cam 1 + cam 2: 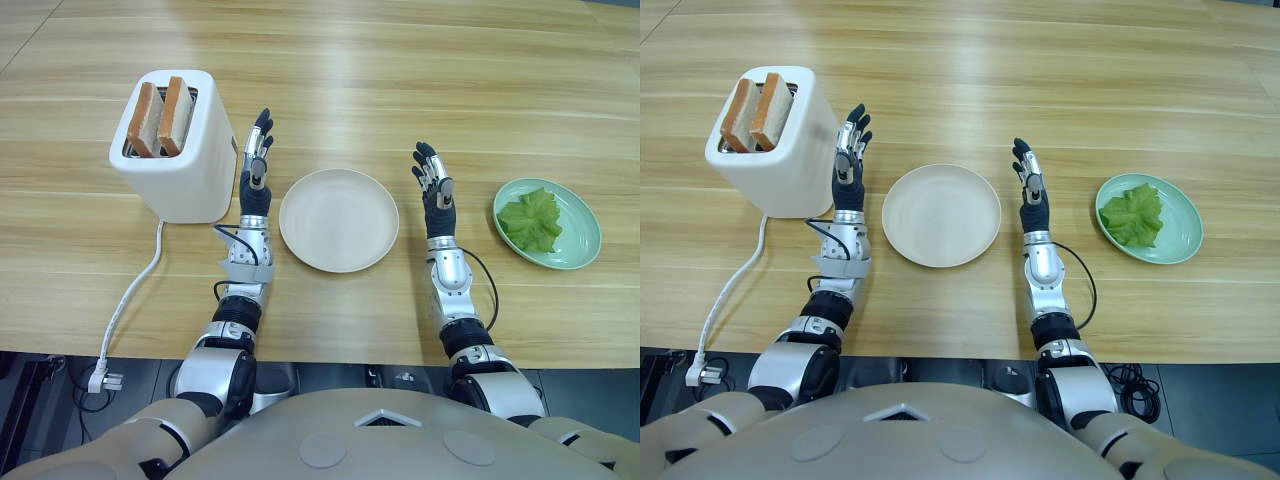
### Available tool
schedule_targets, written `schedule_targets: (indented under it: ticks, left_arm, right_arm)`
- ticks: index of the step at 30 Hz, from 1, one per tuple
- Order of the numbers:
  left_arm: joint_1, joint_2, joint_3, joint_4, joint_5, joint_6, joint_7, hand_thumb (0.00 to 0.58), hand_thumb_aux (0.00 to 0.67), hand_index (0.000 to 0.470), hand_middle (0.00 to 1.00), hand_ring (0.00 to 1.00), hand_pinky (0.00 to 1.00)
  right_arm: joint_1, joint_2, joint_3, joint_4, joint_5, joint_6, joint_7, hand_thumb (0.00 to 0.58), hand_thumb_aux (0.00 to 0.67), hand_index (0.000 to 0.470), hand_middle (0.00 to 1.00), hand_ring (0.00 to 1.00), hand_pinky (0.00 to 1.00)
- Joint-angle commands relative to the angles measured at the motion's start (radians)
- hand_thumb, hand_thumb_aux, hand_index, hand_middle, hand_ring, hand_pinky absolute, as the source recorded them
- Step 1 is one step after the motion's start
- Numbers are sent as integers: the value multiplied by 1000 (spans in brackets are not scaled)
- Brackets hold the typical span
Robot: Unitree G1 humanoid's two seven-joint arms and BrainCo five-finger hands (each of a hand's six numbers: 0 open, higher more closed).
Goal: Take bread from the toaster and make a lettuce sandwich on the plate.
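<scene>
A white toaster (175, 150) stands at the left of the wooden table with two slices of bread (160, 117) sticking up from its slots. A bare cream plate (338, 219) lies in the middle. Lettuce (530, 220) rests on a green plate (580, 235) at the right. My left hand (257, 160) is held flat and open between the toaster and the cream plate, close to the toaster's right side. My right hand (432, 182) is open too, between the cream plate and the green plate. Neither hand holds anything.
The toaster's white cord (128, 300) runs down over the table's front edge to a plug (103, 380). Bare wood stretches behind the plates and toaster.
</scene>
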Motion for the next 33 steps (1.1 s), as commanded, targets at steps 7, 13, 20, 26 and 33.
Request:
schedule_targets:
  ticks: [7,13,20,26,33]
  left_arm:
    - [14,-4,-2,6,7,5,-38,0,0,0,0,0,0]
    - [100,57,41,-315,321,-52,159,0,0,0,0,0,0]
    - [204,229,361,-710,647,324,440,0,0,0,0,0,0]
    - [213,392,345,-577,752,559,485,0,0,0,0,0,0]
    - [174,505,270,-467,750,718,449,0,0,0,0,0,0]
  right_arm:
    - [2,3,-20,0,-27,-36,-8,0,0,0,0,0,0]
    - [22,12,-34,-96,9,-21,7,0,0,0,0,0,0]
    - [61,-47,-43,-181,-105,-26,-50,0,0,0,0,0,0]
    - [59,-72,-45,-160,-147,-26,-83,0,0,0,0,0,0]
    - [44,-78,-42,-138,-166,-34,-96,0,0,0,0,0,0]
